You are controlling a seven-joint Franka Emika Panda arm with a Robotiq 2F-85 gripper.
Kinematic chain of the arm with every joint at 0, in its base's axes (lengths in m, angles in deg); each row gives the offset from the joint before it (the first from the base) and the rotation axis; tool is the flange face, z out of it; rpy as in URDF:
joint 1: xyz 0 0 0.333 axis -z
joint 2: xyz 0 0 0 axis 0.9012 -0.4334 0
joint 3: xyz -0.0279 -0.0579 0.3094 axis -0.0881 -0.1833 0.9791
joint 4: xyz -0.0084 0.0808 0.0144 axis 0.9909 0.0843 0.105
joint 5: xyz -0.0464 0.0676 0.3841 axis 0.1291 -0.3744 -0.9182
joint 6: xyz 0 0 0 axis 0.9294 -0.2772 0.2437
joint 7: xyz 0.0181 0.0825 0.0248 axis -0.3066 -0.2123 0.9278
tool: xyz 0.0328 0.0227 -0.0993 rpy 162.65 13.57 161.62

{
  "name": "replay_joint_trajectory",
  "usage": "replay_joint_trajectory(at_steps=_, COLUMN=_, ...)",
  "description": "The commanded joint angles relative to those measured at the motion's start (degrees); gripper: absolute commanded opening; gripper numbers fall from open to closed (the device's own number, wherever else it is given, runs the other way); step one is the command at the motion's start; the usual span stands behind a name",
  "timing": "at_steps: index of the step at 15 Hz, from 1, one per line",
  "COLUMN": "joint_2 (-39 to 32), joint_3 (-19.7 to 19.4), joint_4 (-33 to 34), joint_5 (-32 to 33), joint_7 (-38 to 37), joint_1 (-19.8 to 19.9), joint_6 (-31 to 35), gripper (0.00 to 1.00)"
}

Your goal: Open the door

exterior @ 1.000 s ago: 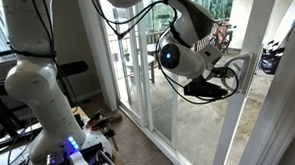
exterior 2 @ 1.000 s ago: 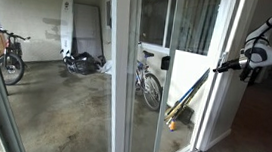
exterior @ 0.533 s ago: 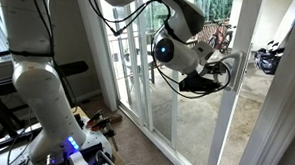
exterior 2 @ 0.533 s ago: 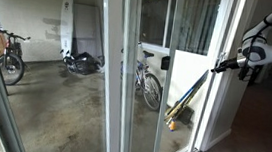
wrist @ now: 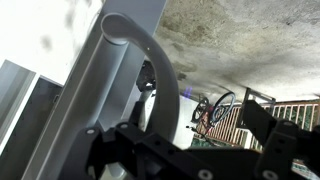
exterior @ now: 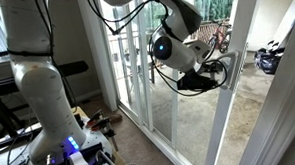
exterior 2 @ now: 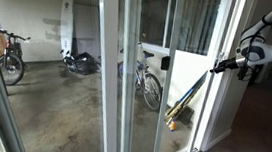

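Note:
The door (exterior: 239,109) is a tall glass slider with a wide white frame. Its pale grey loop handle (wrist: 152,55) curves down the frame (wrist: 50,40) in the wrist view. My gripper (exterior: 224,74) is at the handle at about mid height. In the wrist view the gripper (wrist: 185,140) is open, with the loop running down between the two dark fingers (wrist: 272,135), closer to the left one. It also shows against the frame in an exterior view (exterior 2: 219,65). I cannot tell whether a finger touches the loop.
The robot's white base (exterior: 43,97) stands on a table indoors, with cables and small items (exterior: 99,123) on the tabletop beside it. Fixed glass panels (exterior: 137,63) stand next to the door. Outside are bicycles (exterior 2: 147,82), a surfboard (exterior 2: 66,29) and a concrete patio.
The door frame and its handle have slid slightly left in one exterior view. My gripper has moved left with the handle.

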Motion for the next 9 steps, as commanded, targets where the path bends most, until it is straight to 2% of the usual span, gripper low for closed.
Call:
replay_joint_trajectory(at_steps=1, joint_2=0.0, joint_3=0.0, joint_4=0.0, joint_5=0.0, joint_7=0.0, joint_1=0.0, joint_6=0.0, gripper=1.00)
replay_joint_trajectory(at_steps=6, joint_2=0.2, joint_3=-0.6, joint_4=0.0, joint_5=0.3, joint_7=0.0, joint_1=-0.5, joint_6=-0.2, gripper=1.00)
replay_joint_trajectory(at_steps=9, joint_2=1.0, joint_3=-2.3, joint_4=0.9, joint_5=0.0, joint_7=0.0, joint_1=-5.6, joint_6=0.7, gripper=1.00)
